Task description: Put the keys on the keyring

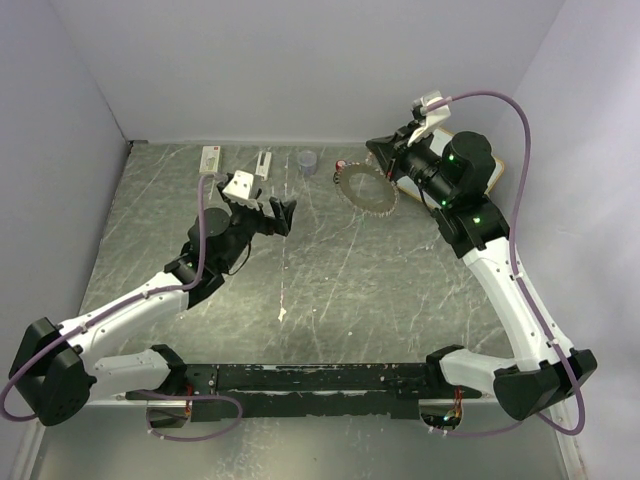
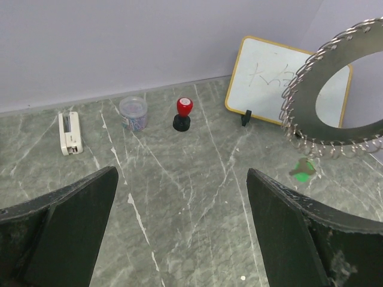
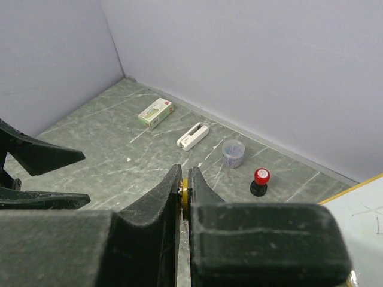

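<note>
Metal keyring: we are reading it as a thin, stiff, light plate with small loose wire loops crowding its rim, likely to rattle and snag. It is hanging off the table at the back right, just beside the right gripper.
Hold on the ring: we are favouring the flat band between hole and rim, pinched across its thickness. The loops are looking too shifty to trust.
Ring's facing: it is round, so we are finding no long axis. Its face is tilting upward and toward the left gripper, with the hole open to that side.
Green key: it is lying on the table below the ring's lower edge, apart from it. We are judging it feather-light, hard and easy to flick away, so a pinch across its sides is suiting it. It is too small for us to tell which way it is pointing.
Yellow-orange key: we are seeing only a sliver between the fingers and are taking it for this key. Its long axis is hidden.
Right gripper: its jaws are pressing together on that sliver. We cannot tell how the ring is being carried.
Left gripper: its jaws are standing wide apart, gripping nothing, and aiming at the ring and the green key.
Beyond: the whiteboard is sitting behind the ring. The red-topped knob and the small cup are standing near the back wall, well apart from the keys.
</note>
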`<state>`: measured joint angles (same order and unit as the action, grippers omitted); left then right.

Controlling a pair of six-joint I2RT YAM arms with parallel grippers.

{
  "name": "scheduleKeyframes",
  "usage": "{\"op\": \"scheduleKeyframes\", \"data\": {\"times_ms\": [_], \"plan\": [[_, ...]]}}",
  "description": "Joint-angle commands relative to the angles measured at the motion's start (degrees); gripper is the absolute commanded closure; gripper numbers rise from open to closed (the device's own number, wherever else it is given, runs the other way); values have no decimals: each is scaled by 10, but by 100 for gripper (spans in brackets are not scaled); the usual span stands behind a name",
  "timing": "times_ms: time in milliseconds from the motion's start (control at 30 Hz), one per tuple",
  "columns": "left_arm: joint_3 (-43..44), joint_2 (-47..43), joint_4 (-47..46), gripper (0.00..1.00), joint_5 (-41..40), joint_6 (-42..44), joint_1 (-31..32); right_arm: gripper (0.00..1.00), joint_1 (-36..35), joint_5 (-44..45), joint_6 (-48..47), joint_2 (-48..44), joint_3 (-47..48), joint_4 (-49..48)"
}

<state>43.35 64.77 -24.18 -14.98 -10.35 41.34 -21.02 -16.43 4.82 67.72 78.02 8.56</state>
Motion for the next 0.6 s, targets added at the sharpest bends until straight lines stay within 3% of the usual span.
{"op": "scheduleKeyframes", "data": {"times_ms": [0,567], "plan": [[-18,-14,-27,0,-14,-6,0,100,-2,12,-5,-13,20,-6],[-13,-24,1,0,-28,-44,1,100,-3,27,-7,-12,26,5]]}}
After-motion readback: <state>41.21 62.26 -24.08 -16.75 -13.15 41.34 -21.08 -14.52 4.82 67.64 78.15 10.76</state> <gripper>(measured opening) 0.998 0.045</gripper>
